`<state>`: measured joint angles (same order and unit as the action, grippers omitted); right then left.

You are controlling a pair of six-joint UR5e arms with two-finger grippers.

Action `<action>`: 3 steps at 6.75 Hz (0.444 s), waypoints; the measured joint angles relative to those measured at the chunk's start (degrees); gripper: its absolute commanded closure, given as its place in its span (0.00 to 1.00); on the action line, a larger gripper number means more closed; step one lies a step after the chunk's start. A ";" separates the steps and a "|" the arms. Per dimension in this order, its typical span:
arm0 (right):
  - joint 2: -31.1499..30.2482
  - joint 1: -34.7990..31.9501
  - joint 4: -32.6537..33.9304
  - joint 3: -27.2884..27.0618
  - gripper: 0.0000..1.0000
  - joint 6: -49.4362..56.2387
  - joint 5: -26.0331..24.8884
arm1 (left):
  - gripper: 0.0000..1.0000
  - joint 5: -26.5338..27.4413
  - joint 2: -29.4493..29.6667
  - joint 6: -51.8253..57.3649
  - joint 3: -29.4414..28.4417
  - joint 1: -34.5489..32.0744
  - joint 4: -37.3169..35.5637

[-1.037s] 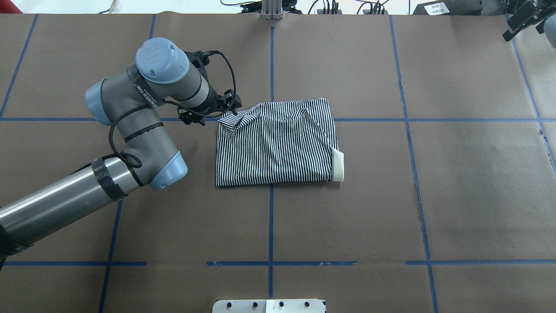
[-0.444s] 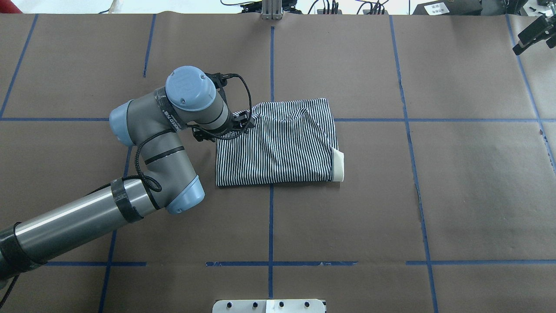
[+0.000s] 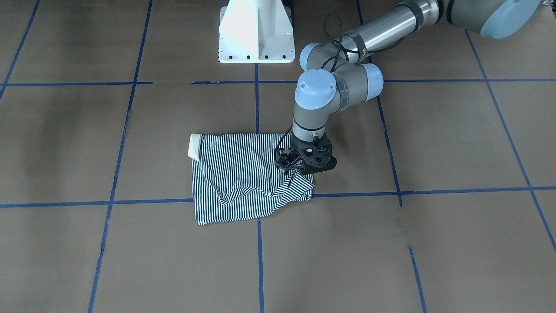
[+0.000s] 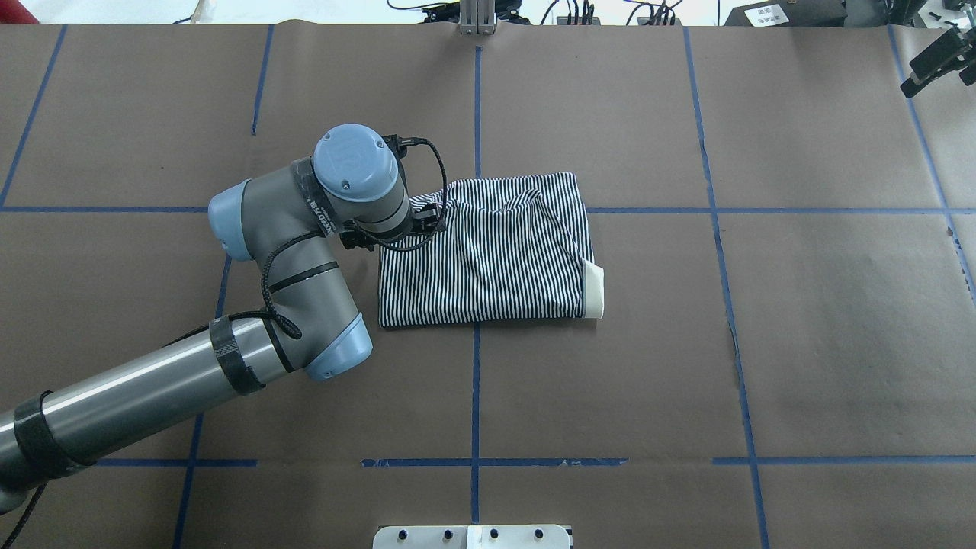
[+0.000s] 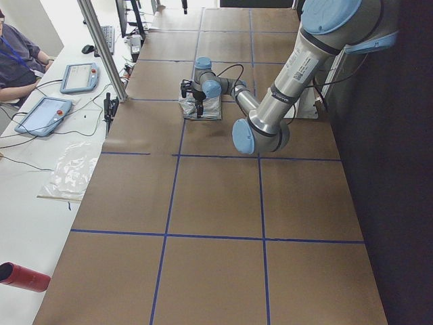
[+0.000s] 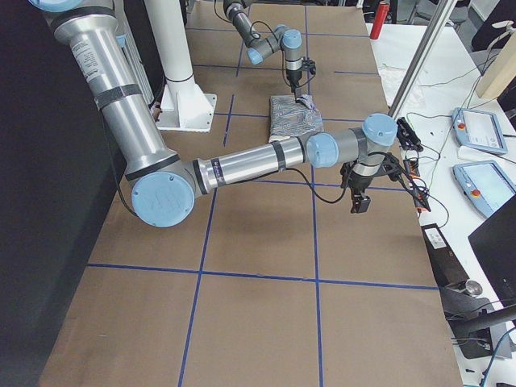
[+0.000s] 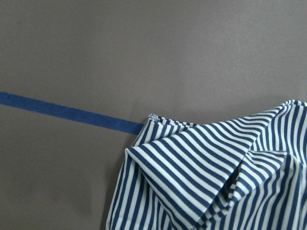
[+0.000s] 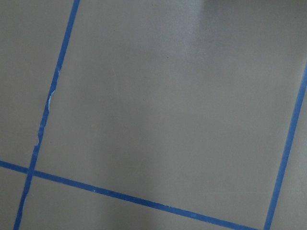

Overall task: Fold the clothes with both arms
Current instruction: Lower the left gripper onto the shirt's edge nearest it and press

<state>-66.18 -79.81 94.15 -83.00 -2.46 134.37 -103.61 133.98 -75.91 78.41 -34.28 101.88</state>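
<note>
Swinging rightward over the last second, the left arm (image 4: pixel 305 229) has carried the left gripper (image 3: pixel 302 169) from beside the polo shirt (image 4: pixel 488 267) to right above its far-left corner. The right gripper (image 4: pixel 930 62) has drawn a little further off at the far right edge of the desk (image 4: pixel 686 381).

Nearest the robot, the shirt's folded edge lies straight and flat. The garment is already doubled into a rough rectangle at the desk's centre, with the white collar (image 4: pixel 595 290) poking out at its near-right corner. Farther back, the corner flap (image 7: pixel 192 163) is turned over on itself and stands a little proud, just beside a blue tape line (image 7: pixel 67 112). The left gripper hangs directly over it. Its fingers are wide apart. Farthest off, the right gripper is well apart from the cloth and fully open.

The knit looks light, limp and quick to wrinkle, so it will likely drape and drag rather than hold a shape. A pinch on that raised flap, taking both plies near the edge, seems the best hold.
</note>
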 measured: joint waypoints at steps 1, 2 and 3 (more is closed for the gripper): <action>0.00 0.01 0.04 0.00 0.00 0.00 0.01 | 0.00 1.61 1.12 1.13 -1.81 -0.09 -0.14; -0.03 -0.01 0.05 -0.03 0.00 0.00 0.02 | 0.00 3.02 2.27 2.17 -3.51 -0.87 0.20; -0.07 -0.02 0.06 -0.05 0.00 0.00 0.02 | 0.00 3.62 3.07 3.68 -5.19 -2.54 1.10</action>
<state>-66.24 -79.83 94.22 -83.05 -2.46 134.38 -99.99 137.05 -72.23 73.22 -36.83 102.98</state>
